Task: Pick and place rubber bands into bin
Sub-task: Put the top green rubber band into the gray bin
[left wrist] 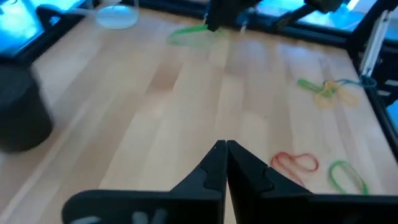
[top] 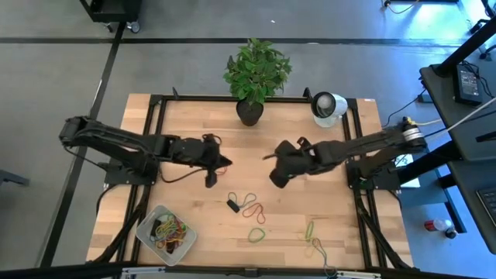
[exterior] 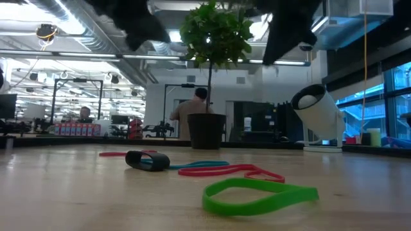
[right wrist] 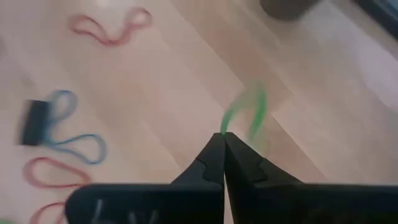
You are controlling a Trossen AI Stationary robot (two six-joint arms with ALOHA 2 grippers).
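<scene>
My right gripper (right wrist: 222, 138) is above the middle of the table (top: 269, 158), shut on a green rubber band (right wrist: 245, 112). My left gripper (left wrist: 225, 149) is shut and empty, close by on its left (top: 226, 163). The bin (top: 165, 230) stands at the near left with several rubber bands in it. More bands lie flat on the table: a red and a blue one (top: 251, 206), a green one (top: 256, 232), and yellow-green ones (top: 311, 231). All but the yellow-green ones also show in the low view (exterior: 257, 196). My right gripper pinches one end of the green band's loop (right wrist: 225, 127) between its two fingertips. The fingers point roughly toward the table's left. The rest of the loop sticks out past the fingertips, clear of the table.
A small black block (top: 233, 206) lies beside the red and blue bands. A potted plant (top: 253, 77) and a white round device (top: 328, 107) stand at the far edge. A person shows in the room beyond the table (exterior: 196, 112).
</scene>
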